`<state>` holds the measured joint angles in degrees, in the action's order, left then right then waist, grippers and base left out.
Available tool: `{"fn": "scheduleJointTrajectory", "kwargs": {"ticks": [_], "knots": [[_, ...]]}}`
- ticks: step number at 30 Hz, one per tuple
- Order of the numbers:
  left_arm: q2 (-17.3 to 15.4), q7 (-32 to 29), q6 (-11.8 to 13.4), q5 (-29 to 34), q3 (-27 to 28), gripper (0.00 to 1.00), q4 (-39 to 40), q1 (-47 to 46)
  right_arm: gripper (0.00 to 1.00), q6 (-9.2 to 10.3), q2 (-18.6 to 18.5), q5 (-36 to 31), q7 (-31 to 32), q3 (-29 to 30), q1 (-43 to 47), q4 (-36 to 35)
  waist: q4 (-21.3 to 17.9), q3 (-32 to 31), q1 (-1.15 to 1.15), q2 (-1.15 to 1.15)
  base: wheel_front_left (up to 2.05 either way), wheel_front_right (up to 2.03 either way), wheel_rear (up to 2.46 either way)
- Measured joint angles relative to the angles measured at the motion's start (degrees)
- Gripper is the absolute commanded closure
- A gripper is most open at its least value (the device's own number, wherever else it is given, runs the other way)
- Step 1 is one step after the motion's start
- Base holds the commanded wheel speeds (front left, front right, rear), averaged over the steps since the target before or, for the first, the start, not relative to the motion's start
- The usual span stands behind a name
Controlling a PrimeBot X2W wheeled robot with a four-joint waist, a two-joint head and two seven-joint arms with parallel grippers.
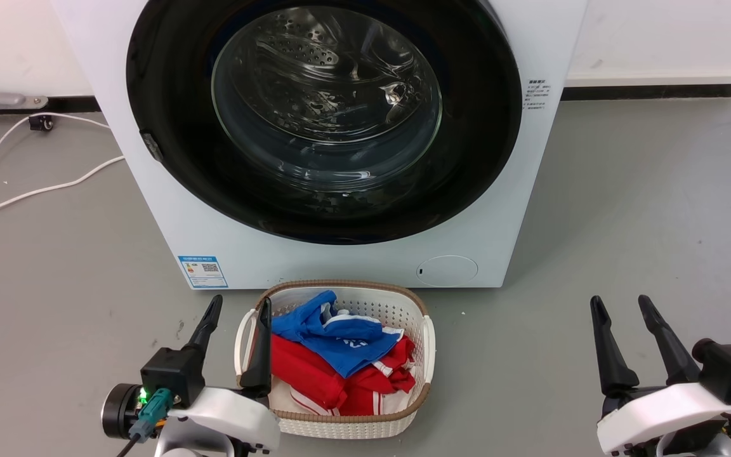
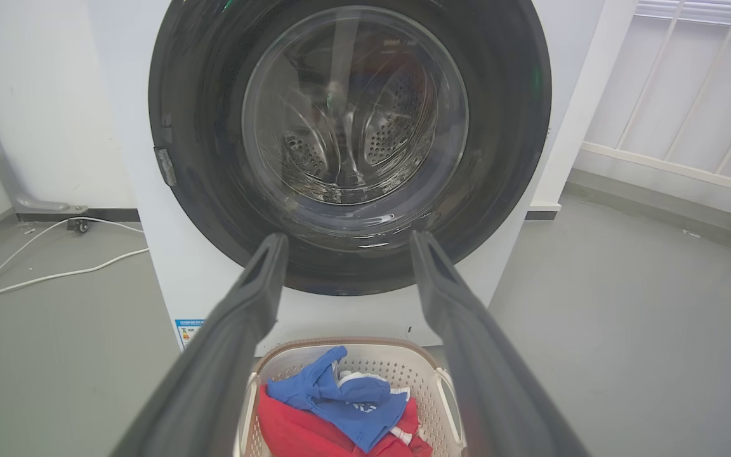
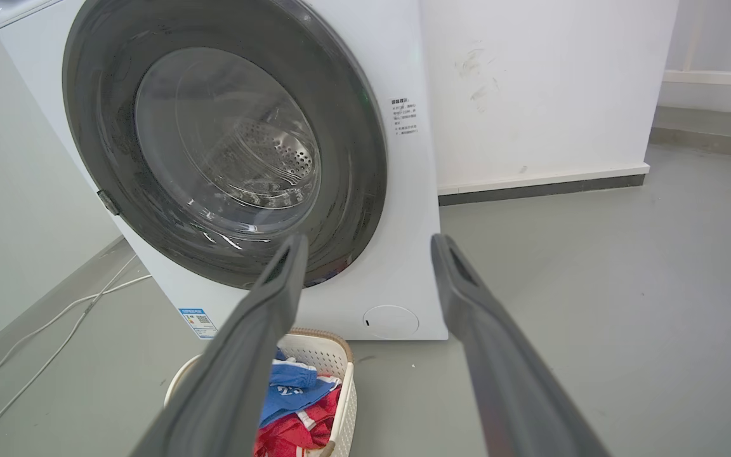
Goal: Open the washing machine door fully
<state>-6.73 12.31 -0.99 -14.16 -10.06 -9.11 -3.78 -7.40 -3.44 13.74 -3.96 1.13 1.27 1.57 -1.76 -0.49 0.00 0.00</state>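
Grey floor [image 1: 625, 209], washing machine door [image 1: 169, 95] closed, both pincers spread.

Tally: one washing machine [image 1: 315, 260], one washing machine door [image 1: 480, 146], one basket [image 1: 346, 428]. My grippers, two: left gripper [image 1: 240, 300], right gripper [image 1: 620, 299].

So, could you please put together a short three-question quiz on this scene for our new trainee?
1. True or false: the washing machine door is already swung open.
2. Which colours stand out among the clothes in the basket? A) red and blue B) green and yellow C) black and grey
3. Fill in: the left gripper and the right gripper each have their two fingers ____.
Key: 1 false, it sits shut against the machine; 2 A; 3 open.
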Motion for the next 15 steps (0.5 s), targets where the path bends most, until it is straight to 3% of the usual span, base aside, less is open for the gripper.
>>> {"fn": "scheduleJointTrajectory", "kwargs": {"ticks": [15], "knots": [[0.42,1.52,-0.02,3.26,-0.13,0.00,-1.40,0.03,0.00,-0.01,0.34,-6.14,-0.08,0.32,0.51,-0.58,-0.31,-0.07,0.00,0.00,0.00,0.00,0.00]]}}
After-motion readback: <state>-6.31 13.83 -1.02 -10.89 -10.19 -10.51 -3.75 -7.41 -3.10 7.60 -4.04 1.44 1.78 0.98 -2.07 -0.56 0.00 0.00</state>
